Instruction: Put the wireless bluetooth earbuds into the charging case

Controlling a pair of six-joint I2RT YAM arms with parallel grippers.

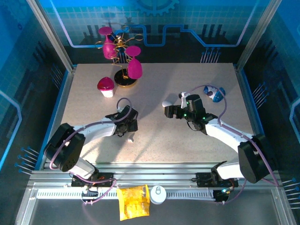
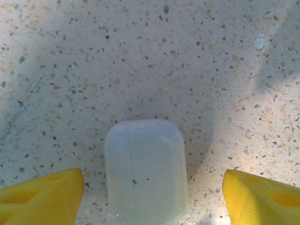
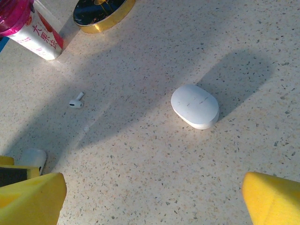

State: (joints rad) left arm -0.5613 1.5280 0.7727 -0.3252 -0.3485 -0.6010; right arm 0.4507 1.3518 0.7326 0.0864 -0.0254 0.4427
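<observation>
A white rounded-rectangle charging case [image 2: 145, 168] lies shut on the speckled table between the yellow fingers [image 2: 42, 197] of my left gripper [image 2: 152, 199]. There is a gap on each side of the case, so the gripper is open around it. In the top view the left gripper [image 1: 126, 125] hangs over that case. A white pebble-shaped case [image 3: 195, 106] lies ahead of my right gripper [image 3: 154, 197], which is open with bare table between its fingers. One tiny white earbud [image 3: 76, 102] lies left of the pebble case. Another small white earbud [image 1: 131, 139] lies just near of the left gripper.
A pink-capped drink bottle [image 3: 40, 30] and a gold-based stand [image 1: 125, 80] with pink ornaments are at the back left. A white and blue object [image 1: 215, 93] sits at the back right. A yellow packet [image 1: 133, 201] rests on the front rail.
</observation>
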